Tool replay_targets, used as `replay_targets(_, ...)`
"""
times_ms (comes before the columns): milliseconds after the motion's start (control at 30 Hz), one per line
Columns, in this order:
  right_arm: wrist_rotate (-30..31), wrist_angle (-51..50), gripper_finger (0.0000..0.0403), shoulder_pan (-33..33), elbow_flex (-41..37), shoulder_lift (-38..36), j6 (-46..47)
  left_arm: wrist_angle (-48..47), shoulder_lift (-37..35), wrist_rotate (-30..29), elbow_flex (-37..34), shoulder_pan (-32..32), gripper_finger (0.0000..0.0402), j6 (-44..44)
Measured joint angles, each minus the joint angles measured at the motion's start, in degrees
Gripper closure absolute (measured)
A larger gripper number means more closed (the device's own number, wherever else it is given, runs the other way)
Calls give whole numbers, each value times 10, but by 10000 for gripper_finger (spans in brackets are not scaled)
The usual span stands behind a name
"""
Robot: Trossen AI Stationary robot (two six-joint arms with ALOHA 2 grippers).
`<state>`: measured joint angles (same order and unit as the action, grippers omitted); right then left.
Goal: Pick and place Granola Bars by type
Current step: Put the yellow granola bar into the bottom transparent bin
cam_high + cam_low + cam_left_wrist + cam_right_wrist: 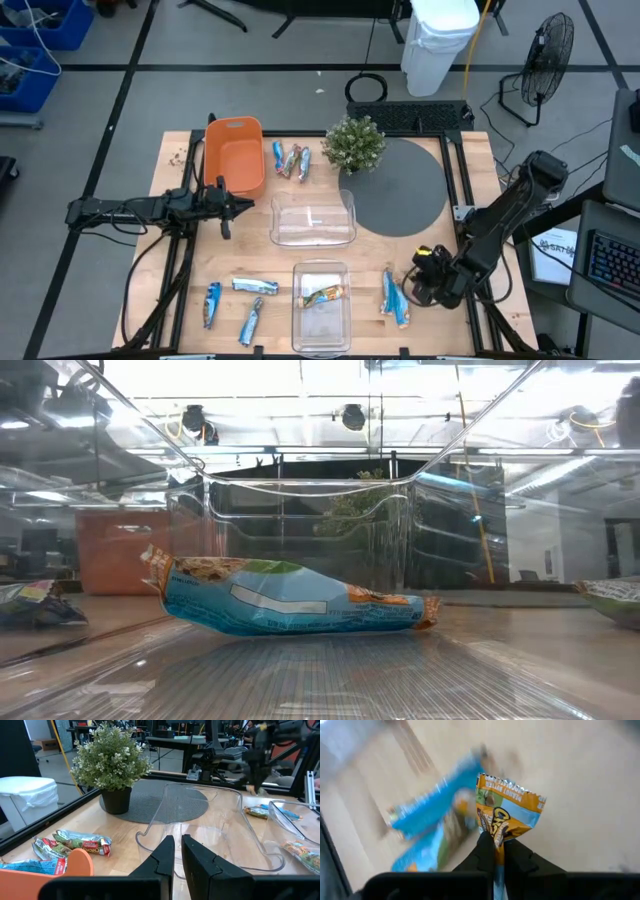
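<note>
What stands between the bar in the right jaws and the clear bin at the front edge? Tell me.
Little does. The right gripper is shut on an orange-and-blue granola bar. Between it and the clear front bin lie only two blue bars flat on the table; carried above them and over the bin's wall, the path looks free.

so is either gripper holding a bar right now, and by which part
Right gripper pinches a blue-and-orange granola bar by one end of its wrapper. Left gripper is shut on nothing.

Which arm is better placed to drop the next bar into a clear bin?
The right. Its pincer is already shut on a granola bar near the table's right front, beside the clear bin. The left pincer is shut and empty by the orange bin.
</note>
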<state>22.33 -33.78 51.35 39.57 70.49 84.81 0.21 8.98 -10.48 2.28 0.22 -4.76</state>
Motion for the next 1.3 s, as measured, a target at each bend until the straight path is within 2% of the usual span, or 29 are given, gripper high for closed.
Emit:
replay_targets(200,199,50,395,-6,-28,-76,-180,0,0,0,0,0,364,0)
replay_targets(267,228,96,395,-22,-51,-102,-242,0,0,0,0,0,364,0)
replay_targets(333,228,168,395,-47,-87,-128,-312,0,0,0,0,0,364,0)
replay_targets(433,196,309,394,-97,-148,-163,-426,0,0,0,0,0,364,0)
replay_targets(567,86,492,394,-170,-218,-209,-564,0,0,0,0,0,364,0)
replay_targets(700,-6,590,394,-228,-254,-253,-668,0,0,0,0,0,364,0)
replay_targets(800,-50,588,394,-258,-262,-288,-705,0,0,0,0,0,364,0)
replay_targets(933,-74,564,394,-280,-269,-335,-727,0,0,0,0,0,364,0)
replay_targets(1300,-91,410,394,-296,-269,-480,-769,0,0,0,0,0,364,0)
